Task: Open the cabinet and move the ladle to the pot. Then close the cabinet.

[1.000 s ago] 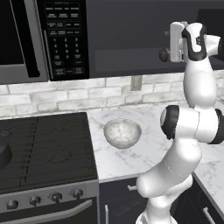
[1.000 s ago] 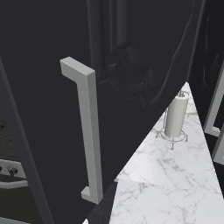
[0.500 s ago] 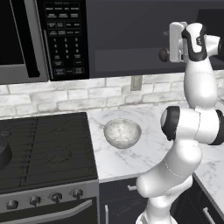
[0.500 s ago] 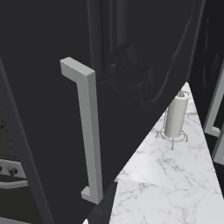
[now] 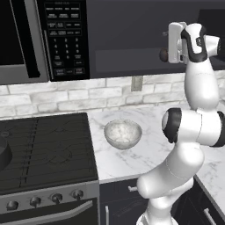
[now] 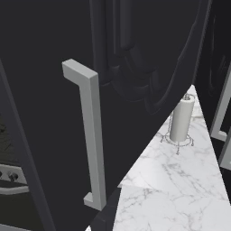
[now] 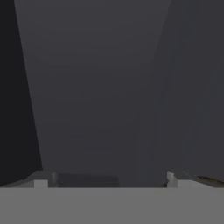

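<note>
The arm reached up high, its end effector [image 5: 169,42] raised at the level of the dark cabinet [image 5: 145,35] above the bench [image 5: 145,145], right against the cabinet's front. A small dark round shape sat just beside the hand at its left; I could not tell what it was. In the hand view the two finger tips [image 7: 41,181] stood far apart at the bottom corners, released, with nothing between them, facing flat dark panels close ahead.

From the left base view the bench had open marble around one pale speckled bowl [image 5: 123,133], which stood alone near the stove [image 5: 44,149]. The stove's front edge carried four knobs [image 5: 55,198]. At the far left edge of that view a curved dark rim [image 5: 3,154] sat on the burners, cut off by the frame, probably the pot. The microwave [image 5: 44,39] hung above the stove, beside the cabinet.

The right base view gave what the left did not: the cabinet door [image 6: 49,149] swung out very close, its ornate curved panel and one long silver bar handle [image 6: 90,135] crowding the near space. Past its edge lay a wedge of free marble with one paper towel roll [image 6: 182,118] upright on a wire stand. Two more silver handles [image 6: 221,117] showed at the right edge.
</note>
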You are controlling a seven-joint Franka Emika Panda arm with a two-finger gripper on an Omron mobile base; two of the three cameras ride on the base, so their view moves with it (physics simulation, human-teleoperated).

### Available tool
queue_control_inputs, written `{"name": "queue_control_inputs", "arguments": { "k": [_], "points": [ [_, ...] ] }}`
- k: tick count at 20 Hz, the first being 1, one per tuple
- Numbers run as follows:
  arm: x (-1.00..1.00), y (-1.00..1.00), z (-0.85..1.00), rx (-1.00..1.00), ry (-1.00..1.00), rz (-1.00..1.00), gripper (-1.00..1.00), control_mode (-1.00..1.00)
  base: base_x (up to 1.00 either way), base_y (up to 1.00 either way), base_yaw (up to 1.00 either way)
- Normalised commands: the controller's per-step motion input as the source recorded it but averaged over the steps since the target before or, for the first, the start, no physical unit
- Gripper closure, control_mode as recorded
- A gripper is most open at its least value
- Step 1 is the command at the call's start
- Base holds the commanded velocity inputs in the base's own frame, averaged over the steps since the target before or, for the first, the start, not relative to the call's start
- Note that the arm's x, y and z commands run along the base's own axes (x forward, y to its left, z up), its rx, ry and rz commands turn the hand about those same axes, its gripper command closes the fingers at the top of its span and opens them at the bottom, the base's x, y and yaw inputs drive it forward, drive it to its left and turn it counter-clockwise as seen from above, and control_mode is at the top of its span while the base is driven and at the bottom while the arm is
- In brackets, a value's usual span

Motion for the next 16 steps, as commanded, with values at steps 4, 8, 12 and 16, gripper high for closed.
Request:
{"name": "queue_control_inputs", "arguments": {
  "k": [4, 8, 12, 16],
  "points": [
    [-0.13, 0.11, -0.13, 0.07, 0.03, 0.00, -1.00, -1.00, 0.00, 0.00, 0.00],
    [-0.41, 0.07, -0.01, 0.07, 0.01, 0.00, -1.00, -1.00, 0.00, 0.00, 0.00],
    [-0.42, 0.20, -0.02, 0.04, 0.00, -0.01, -1.00, -1.00, 0.00, 0.00, 0.00],
    [-0.22, 0.42, -0.04, 0.01, 0.00, -0.04, -1.00, -1.00, 0.00, 0.00, 0.00]
  ]
}}
